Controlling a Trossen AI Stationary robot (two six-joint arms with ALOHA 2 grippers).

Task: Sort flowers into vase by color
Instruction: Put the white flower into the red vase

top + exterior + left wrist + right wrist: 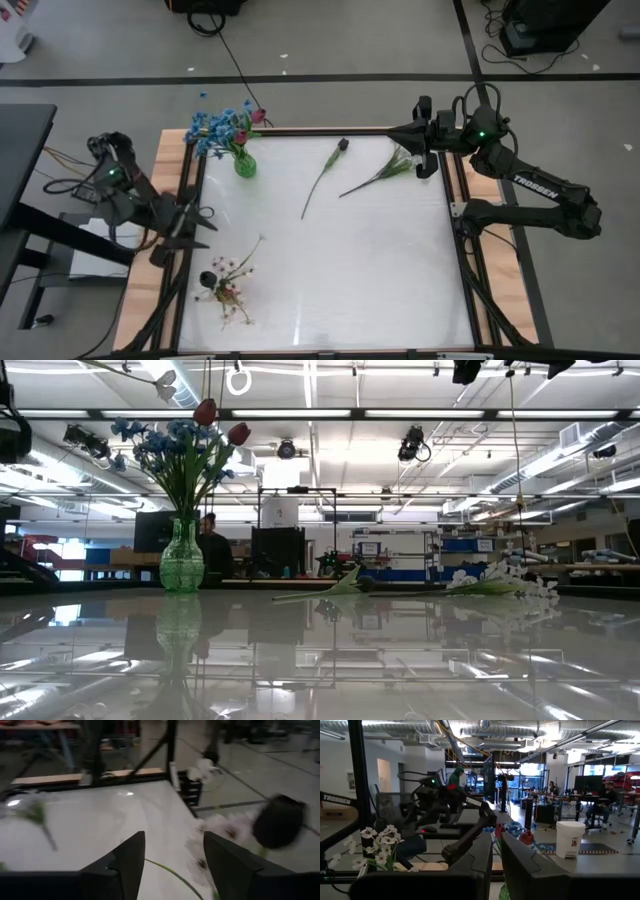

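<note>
A green glass vase (245, 163) stands at the table's far left and holds blue blossom clusters (213, 127) and pink-red tulip buds (254, 117); it also shows in the low view (181, 565). A dark-bud flower (323, 178) and a spray of small white blossoms (385, 172) lie flat on the table's far middle. A small vase (213, 281) with white blossoms (236, 296) is at the near left. My left gripper (175, 865) is open and empty at the left edge (198, 226), facing the small vase (280, 822). My right gripper (496, 860) is shut and empty above the far edge (393, 130).
Wooden side boards (170, 160) and a dark frame (320, 130) border the white tabletop. The table's middle and near right hold nothing. In the right wrist view my left arm (445, 800) shows across the table, and people sit in the room behind (602, 800).
</note>
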